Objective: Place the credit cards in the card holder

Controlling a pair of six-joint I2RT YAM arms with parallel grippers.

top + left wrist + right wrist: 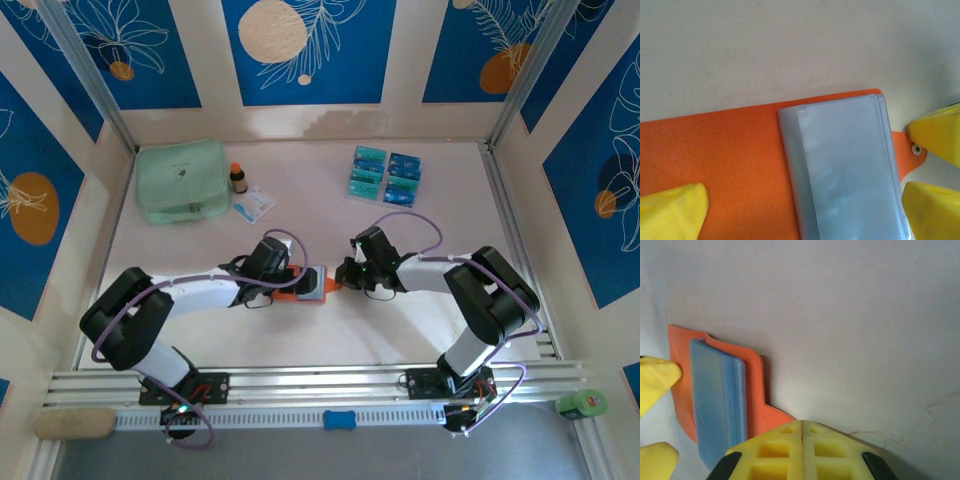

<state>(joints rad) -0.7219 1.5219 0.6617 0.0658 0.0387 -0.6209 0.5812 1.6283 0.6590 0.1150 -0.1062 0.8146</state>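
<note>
Between the two tools lies the card holder point(308, 283), 1 only, open flat on the table point(300, 330), long axis running tool to tool. Left tool point(283, 277) is spread, straddling orange flap & pale pockets. Right tool point(802, 429) is pressed together at the snap-tab end; can't tell if it nips the tab. Well beyond the right tool, far side, sit the credit cards point(385, 175): 2 columns (teal, blue), approx 3 rows each, exact no. unclear. Right arm is nearer, so prob. its fetch.

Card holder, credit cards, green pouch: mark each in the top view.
card holder point(311, 282): top view, pale inner pockets.
credit cards point(367, 170): top view, left column.
green pouch point(182, 182): top view, front face.
</note>
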